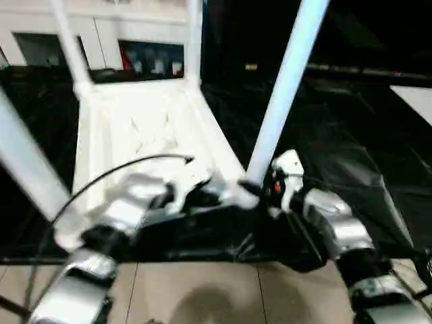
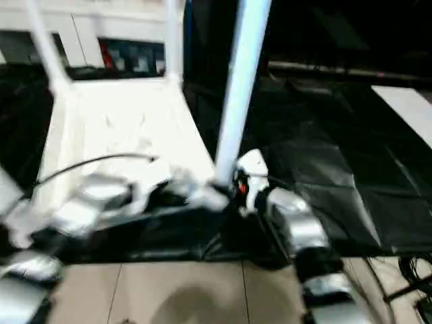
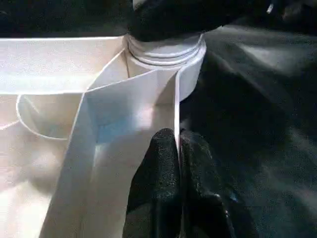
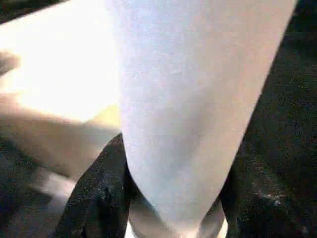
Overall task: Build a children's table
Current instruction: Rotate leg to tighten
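Four legs up on the upturned children's table [image 1: 142, 128] over black cloth [image 1: 351, 169]. Right gripper [image 4: 173, 208] clamped round near leg [image 1: 287, 88], left gripper [image 3: 178, 168] pinching rim. Risk: cross-threading, tipping.

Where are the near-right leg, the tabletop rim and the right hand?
Near-right leg [image 1: 283, 94], left eye view, mid-shaft.
Tabletop rim [image 3: 176, 111], left wrist view, thin upright edge.
Right hand [image 4: 173, 198], right wrist view, between fingers around the leg.
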